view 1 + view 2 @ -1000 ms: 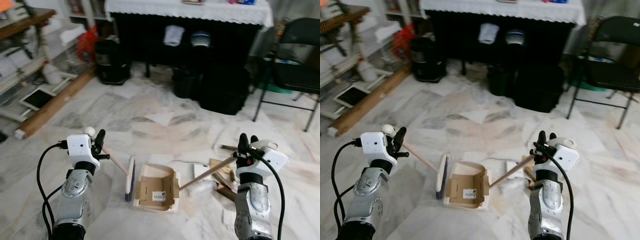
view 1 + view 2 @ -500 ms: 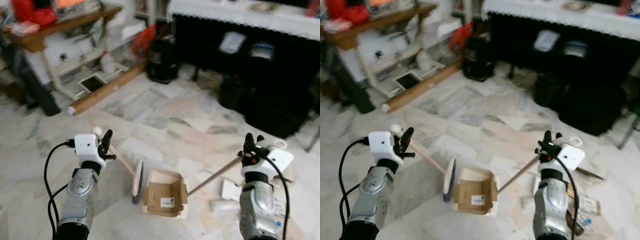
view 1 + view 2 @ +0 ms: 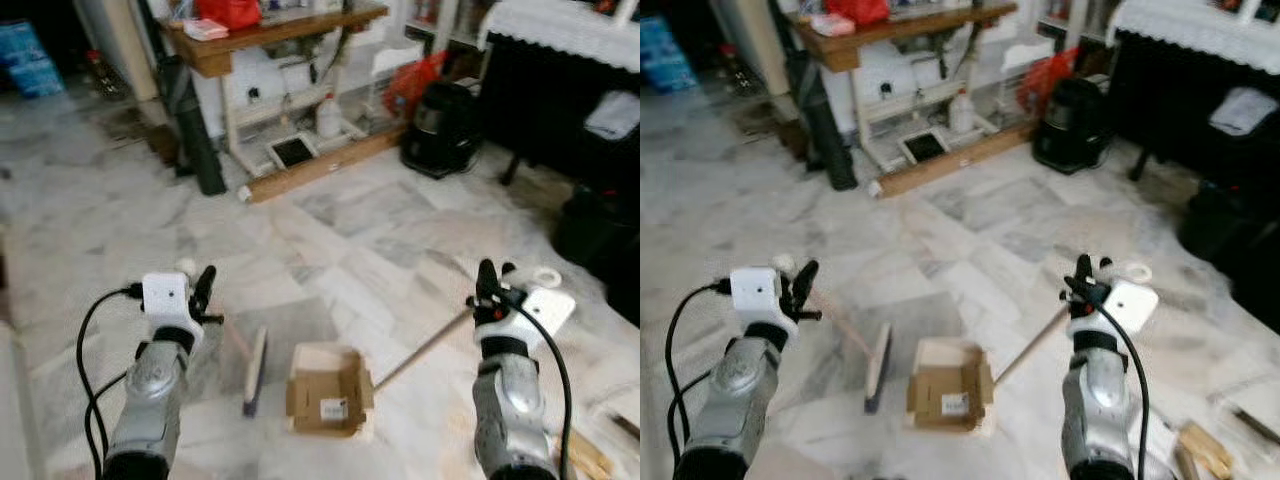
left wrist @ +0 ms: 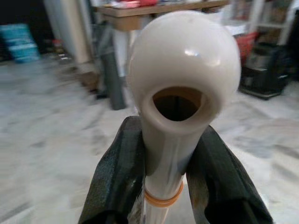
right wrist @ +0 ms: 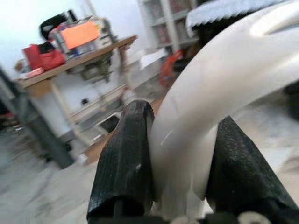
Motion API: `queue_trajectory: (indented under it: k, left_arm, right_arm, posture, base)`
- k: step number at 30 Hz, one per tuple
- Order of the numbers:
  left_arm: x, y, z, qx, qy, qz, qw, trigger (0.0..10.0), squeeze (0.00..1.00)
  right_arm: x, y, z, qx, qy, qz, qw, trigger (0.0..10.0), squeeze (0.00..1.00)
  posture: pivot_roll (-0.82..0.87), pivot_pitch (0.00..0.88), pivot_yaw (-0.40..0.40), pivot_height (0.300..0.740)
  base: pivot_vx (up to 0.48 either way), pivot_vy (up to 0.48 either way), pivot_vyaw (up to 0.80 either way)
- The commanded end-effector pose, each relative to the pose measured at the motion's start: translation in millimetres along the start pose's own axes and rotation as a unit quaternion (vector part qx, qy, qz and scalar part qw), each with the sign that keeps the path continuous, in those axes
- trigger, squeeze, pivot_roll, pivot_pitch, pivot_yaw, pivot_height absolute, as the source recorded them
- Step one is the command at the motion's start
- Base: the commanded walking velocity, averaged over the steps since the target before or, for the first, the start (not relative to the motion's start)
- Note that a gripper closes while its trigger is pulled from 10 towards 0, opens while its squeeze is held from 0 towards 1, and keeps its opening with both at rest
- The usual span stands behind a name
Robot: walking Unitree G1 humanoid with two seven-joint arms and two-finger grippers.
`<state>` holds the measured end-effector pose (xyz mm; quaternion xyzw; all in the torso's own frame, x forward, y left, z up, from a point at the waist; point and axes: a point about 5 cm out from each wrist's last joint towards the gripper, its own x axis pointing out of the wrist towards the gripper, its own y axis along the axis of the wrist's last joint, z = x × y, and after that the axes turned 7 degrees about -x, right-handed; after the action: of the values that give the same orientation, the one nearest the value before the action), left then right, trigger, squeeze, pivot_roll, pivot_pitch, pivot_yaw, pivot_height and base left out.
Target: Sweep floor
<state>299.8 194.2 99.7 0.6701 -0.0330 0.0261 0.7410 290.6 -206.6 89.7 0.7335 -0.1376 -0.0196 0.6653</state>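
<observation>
Low in the frame, the left gripper (image 3: pixel 203 290) has its jaws clamped on the broom (image 3: pixel 254 372) handle's white knob, brush head on the marble floor (image 3: pixel 330 235) just left of the cardboard-box dustpan (image 3: pixel 327 390). The right gripper (image 3: pixel 487 290) grips the dustpan's long handle. The box looks empty, so sweeping seems barely begun; scraps at lower right remain.

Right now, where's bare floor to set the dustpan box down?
Bare marble floor stretches ahead, between the cardboard dustpan box and the wooden plank under the workbench. It is crowded on the right, by the black bin and the scraps.
</observation>
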Motion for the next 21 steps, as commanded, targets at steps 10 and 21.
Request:
queue_trajectory:
  k: [10, 21]
  left_arm:
    - [0.8, 9.1, 3.0, 0.007, -0.001, 0.018, 1.0, 10.0, 0.0]
    - [-1.6, 2.3, 8.6, -0.005, 0.002, 0.011, 1.0, 10.0, 0.0]
  right_arm:
    - [6.3, 15.0, -0.3, 0.005, 0.007, 0.031, 0.999, 10.0, 0.0]
    - [9.8, 19.6, -1.1, -0.007, 0.025, 0.035, 0.999, 10.0, 0.0]
  posture:
    - [-0.03, 0.045, 0.004, 0.74]
    - [-0.04, 0.0, -0.021, 0.74]
  base:
    - [0.0, 0.0, 0.8]
    - [0.0, 0.0, 0.8]
